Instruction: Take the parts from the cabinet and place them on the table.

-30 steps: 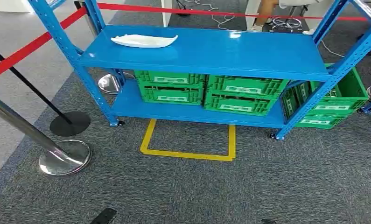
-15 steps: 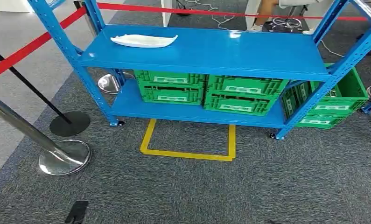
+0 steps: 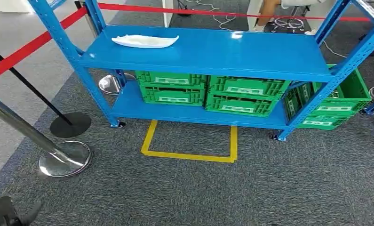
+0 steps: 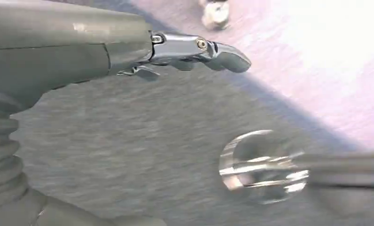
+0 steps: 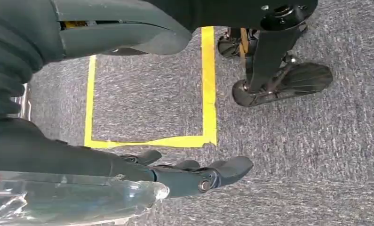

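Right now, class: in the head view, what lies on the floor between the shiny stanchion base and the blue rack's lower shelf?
In the head view, bare grey carpet, plus a black stanchion base, lies between the shiny stanchion base and the lower shelf.

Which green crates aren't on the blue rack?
The green crates at the far right: they stand on the carpet outside the blue rack, open top visible. The others are stacked on the bottom shelf.

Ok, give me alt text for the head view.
A white part lies on the top shelf of a blue cabinet, with green crates on the shelf below. Yellow tape marks the grey carpet in front.
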You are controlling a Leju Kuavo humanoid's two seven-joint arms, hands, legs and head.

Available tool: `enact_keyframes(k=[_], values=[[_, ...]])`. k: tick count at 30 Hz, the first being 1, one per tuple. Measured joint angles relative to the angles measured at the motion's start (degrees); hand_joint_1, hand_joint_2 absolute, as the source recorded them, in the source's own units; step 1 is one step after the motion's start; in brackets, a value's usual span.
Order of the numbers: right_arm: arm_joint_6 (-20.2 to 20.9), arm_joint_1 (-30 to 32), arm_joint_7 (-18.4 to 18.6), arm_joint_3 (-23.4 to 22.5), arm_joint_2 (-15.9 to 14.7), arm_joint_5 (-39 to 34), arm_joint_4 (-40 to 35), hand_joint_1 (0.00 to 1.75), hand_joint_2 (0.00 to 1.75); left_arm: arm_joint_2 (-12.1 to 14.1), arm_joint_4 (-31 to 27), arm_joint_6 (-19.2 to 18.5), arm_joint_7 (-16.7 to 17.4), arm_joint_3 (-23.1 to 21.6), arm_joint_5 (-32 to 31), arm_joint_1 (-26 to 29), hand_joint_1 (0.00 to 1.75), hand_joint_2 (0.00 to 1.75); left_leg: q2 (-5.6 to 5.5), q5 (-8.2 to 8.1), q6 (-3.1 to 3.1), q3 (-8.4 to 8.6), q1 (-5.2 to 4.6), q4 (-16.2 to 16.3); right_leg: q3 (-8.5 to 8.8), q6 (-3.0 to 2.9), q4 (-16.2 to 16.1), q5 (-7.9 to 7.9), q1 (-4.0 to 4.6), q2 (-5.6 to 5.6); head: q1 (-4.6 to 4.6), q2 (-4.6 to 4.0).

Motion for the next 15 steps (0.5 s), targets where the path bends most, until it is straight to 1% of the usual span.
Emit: enact_keyframes(k=[1, 4, 6, 9, 11, 13, 15], values=[[0.00, 0.01, 0.00, 0.00, -0.02, 0.11, 0.00, 0.00, 1.75, -0.51, -2.71, -0.43, -0.21, -0.54, 2.04, 0.12, 0.00, 1.75, 0.00, 0.00, 0.00, 0.00, -0.01, 0.00, 0.00, 0.00, 0.00, 0.00, 0.00, 0.00, 0.02, 0.00], [0.07, 0.00, -0.31, 0.00, -0.04, 0.41, 0.00, 0.00, 1.75, -1.66, -9.16, -1.97, -0.24, -2.25, 5.61, 0.80, 0.00, 1.75, 0.00, 0.00, 0.00, 0.00, -0.01, 0.00, 0.00, 0.00, 0.00, 0.00, -0.01, 0.00, 0.00, 0.00], [0.20, 0.00, -1.20, 0.00, -0.13, 0.50, 0.00, 0.00, 1.75, -3.02, -15.02, -3.59, -0.30, -4.57, 8.24, 1.85, 0.00, 1.75, 0.00, -0.01, 0.00, 0.00, -0.01, 0.00, 0.00, 0.00, 0.00, -0.01, 0.00, 0.00, 0.02, 0.00], [0.68, -0.02, -3.41, 0.00, -0.31, 0.48, 0.00, 0.00, 1.75, -5.27, -25.49, -5.62, 0.07, -10.30, 11.14, 4.52, 0.00, 1.75, 0.00, -0.01, 0.00, -0.02, 0.00, 0.00, -0.02, 0.00, 0.00, -0.01, 0.00, -0.01, 0.00, 0.00], [0.70, -0.19, -4.24, 0.00, -0.37, 0.44, 0.00, 0.00, 1.75, -6.12, -32.54, -4.42, 1.51, -16.13, 11.66, 6.19, 0.00, 1.75, -0.01, -0.01, 0.00, -0.02, -0.01, 0.00, -0.01, 0.00, 0.00, -0.01, -0.01, -0.03, 0.00, 0.00], [0.72, -0.38, -4.46, -0.02, -0.42, 0.44, 0.00, 0.00, 1.75, -6.73, -37.18, -3.65, 2.15, -20.60, 12.06, 7.10, 0.00, 1.75, -0.03, -0.01, 0.00, -0.02, -0.02, 0.00, 0.03, 0.00, 0.00, 0.00, -0.02, -0.04, 0.02, 0.00], [0.76, -0.46, -4.68, -0.02, -0.44, 0.66, 0.00, 0.00, 1.75, -7.15, -40.32, -2.73, 1.75, -23.76, 12.84, 8.00, 0.00, 1.75, -0.02, -0.01, 0.00, 0.00, -0.02, 0.00, 0.01, -0.01, 0.00, 0.01, -0.02, 0.00, 0.00, 0.00]])
